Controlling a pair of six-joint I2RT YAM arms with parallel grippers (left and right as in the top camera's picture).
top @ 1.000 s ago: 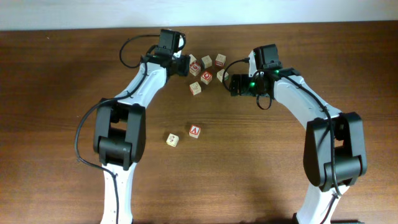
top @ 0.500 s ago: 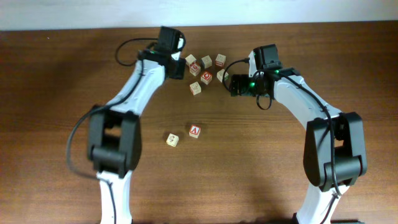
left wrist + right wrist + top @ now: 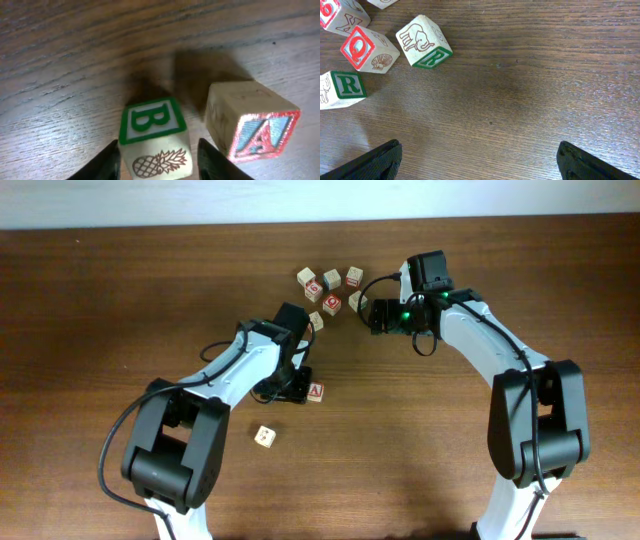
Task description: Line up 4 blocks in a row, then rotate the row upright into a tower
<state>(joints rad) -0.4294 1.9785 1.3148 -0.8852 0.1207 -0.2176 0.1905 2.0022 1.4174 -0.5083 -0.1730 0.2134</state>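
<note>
While left gripper (image 3: 159, 161) straddles B block (image 3: 152, 131), clamp untellable, right gripper (image 3: 480, 159) gapes empty; left has rotated, right seemingly hasn't.

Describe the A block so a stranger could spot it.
On the brown table, nearer the robot than the block cluster, find the left arm's fingers. The A block sits just beside them; unlike the green-lettered B block between them, its face is red-framed.
</note>
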